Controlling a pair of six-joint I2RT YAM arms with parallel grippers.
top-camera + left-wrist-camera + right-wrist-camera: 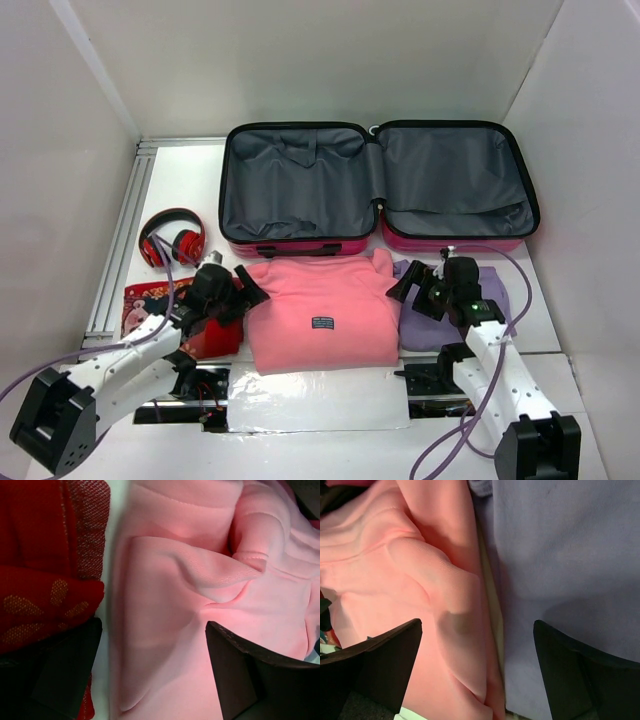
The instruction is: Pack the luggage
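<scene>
Luggage (450, 180) is seen from above lying open, grey lining up, beyond both grippers. The left gripper (255, 287) is placed at the left edge of a pink sweater (320, 315), the right gripper (415, 290) at its right edge. The left wrist view shows spread jaws over pink folds, with red cloth (45, 540) leftward. In the right wrist view, parted jaws straddle the sweater and a lilac garment (570, 555).

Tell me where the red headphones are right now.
In the top view, the red headphones lie on the white table at the left, beside the open luggage's left half, with a red patterned item just nearer the arm bases.
</scene>
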